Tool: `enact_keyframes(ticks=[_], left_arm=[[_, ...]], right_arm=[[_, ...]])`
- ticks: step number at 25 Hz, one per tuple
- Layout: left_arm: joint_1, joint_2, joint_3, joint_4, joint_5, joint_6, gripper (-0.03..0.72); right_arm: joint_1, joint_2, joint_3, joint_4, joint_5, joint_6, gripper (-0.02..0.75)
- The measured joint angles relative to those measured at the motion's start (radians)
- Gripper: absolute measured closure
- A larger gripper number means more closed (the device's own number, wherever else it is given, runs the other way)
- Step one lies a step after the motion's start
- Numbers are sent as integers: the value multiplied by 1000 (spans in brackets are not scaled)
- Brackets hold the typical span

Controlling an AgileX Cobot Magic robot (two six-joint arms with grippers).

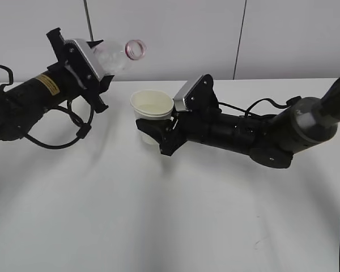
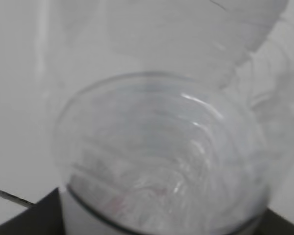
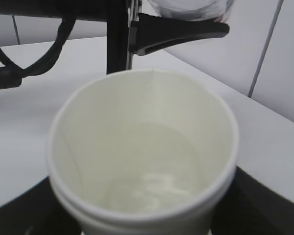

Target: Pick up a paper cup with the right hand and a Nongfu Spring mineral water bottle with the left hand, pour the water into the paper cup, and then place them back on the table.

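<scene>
Exterior: left hand clamped on the mineral water bottle, tilted, mouth above and left of the paper cup; right hand grips that cup above the table.
Left wrist: bottle fills the frame.
Right wrist: water pooled inside the cup, between the fingers.

White table, small dark scratch nr front right, arm shadows across top
</scene>
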Motion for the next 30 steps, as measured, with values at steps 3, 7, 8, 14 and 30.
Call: enact_keyframes(ticks=[3,7,8,14,30], left_arm=[[-1,0,0,-30,42,-211,293],[-1,0,0,-44,80,-451,293],[-1,0,0,-45,86,-505,293],[-1,0,0,-45,138,-738,293],[-6,0,0,-38,199,-978,293]], right_arm=[[-10,0,0,16,0,0,256],[-45,0,0,19,0,6,256],[-57,0,0,19,0,8,256],[-158,0,0,19,0,35,256],[-290,24,-10,72,24,40,256]])
